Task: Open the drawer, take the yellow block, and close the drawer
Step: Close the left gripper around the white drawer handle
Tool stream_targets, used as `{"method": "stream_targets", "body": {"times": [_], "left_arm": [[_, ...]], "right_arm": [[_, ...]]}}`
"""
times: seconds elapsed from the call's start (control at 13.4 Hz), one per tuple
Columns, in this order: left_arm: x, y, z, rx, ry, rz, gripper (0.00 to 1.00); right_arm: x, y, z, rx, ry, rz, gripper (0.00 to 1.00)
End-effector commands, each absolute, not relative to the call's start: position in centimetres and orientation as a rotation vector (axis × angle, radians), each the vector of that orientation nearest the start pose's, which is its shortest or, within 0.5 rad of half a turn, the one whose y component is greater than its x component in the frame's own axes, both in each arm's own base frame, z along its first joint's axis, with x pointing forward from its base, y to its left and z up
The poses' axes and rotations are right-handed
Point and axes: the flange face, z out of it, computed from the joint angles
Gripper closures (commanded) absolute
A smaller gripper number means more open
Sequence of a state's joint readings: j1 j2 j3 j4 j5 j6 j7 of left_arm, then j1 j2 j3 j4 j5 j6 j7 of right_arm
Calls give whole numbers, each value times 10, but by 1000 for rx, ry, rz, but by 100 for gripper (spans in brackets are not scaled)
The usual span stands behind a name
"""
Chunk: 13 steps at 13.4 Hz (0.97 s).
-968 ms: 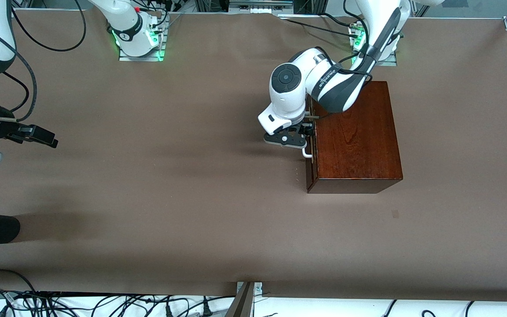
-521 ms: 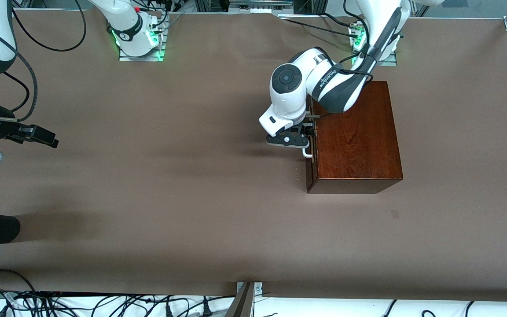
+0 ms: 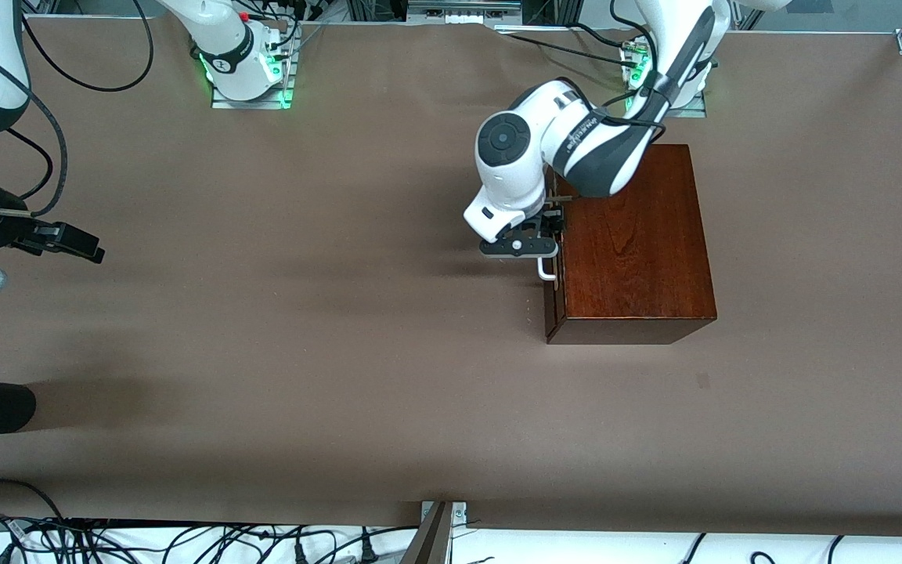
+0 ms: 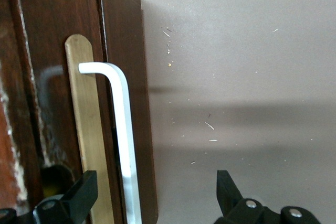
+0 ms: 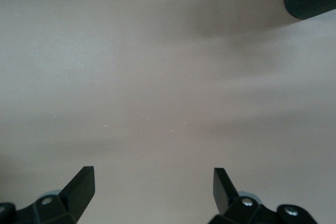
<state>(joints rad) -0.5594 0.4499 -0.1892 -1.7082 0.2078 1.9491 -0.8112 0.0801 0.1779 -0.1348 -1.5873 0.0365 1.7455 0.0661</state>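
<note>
— Since a second ago the left gripper (image 3: pixel 546 235) has crept a little closer to the box front; nothing else has shifted. Where's the drawer?

— Shut. The dark reddish-brown drawer front (image 4: pixel 123 103) sits flush in the glossy mahogany-coloured wooden box (image 3: pixel 631 243), toward the left arm's end of the table. Its white loop handle (image 4: pixel 122 129) stands off a long brass plate (image 4: pixel 86 129). The jaws are spread wide, and the handle runs down between them, close to the finger (image 4: pixel 79 195) on the box side, not yet pinched.

— And the small yellow cube?

— Not visible; presumably inside.

— How will it handle?

— I'd judge the handle rigid and smooth, so slippery if pinched lightly. Closing across the straight middle of the bar, clear of the bent corner, looks best. The wooden tray should slide stiffly but evenly on a straight pull; the box seems heavy enough to stay put.

— Any writing?

— Small lettering on the left arm's dark forearm panel, unreadable.

— Right gripper (image 3: pixel 75 243)?

— Waiting over bare brown table (image 3: pixel 302 352) at the right arm's end, jaws wide, holding nothing.
</note>
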Motion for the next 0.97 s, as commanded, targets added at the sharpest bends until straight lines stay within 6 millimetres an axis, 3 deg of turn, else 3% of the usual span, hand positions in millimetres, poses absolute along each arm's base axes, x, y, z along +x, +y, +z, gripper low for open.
{"method": "stream_targets", "body": {"times": [0.0,0.89], "left_arm": [[478,-431,324,-2891,24,63,0],[481,-433,293,-2871,25,43,0]], "right_arm": [[615,-24,529,-3105,177,35,0],[615,-24,529,-3105,177,35,0]]}}
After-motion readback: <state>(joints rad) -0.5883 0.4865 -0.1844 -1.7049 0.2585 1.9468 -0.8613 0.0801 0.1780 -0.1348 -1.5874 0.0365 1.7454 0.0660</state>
